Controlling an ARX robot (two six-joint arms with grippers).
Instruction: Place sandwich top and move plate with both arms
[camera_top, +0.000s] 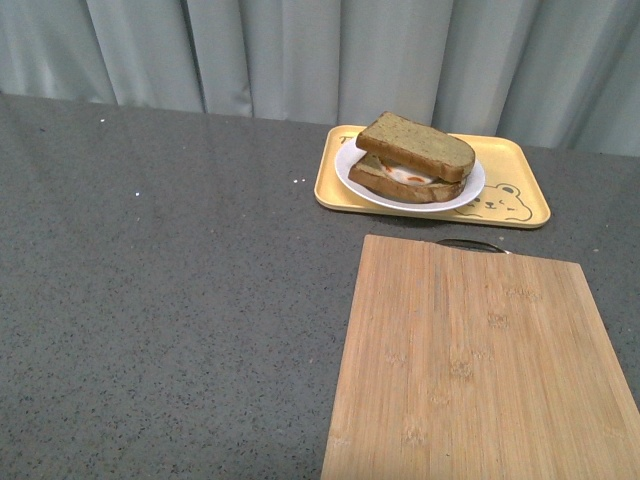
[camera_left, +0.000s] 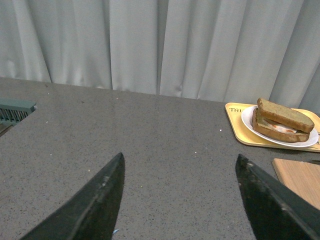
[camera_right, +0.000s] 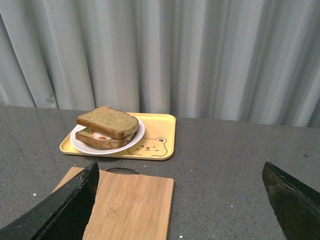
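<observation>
Brown wholegrain sandwich top (camera_top: 415, 146) seated on egg slice; round white plate (camera_top: 462, 196) on yellow bear-print tray (camera_top: 520, 205), beyond bamboo board (camera_top: 480, 360). Plate nearer right gripper (camera_right: 182, 200); left gripper (camera_left: 180, 200) farther off. Both grippers spread wide, nothing held.

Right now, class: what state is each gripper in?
Left gripper: open, holding nothing, above the bare counter.
Right gripper: open, holding nothing, back from the cutting board.

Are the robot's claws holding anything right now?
No. The left gripper and the right gripper are both open and empty. The sandwich top rests on the sandwich on the plate.
</observation>
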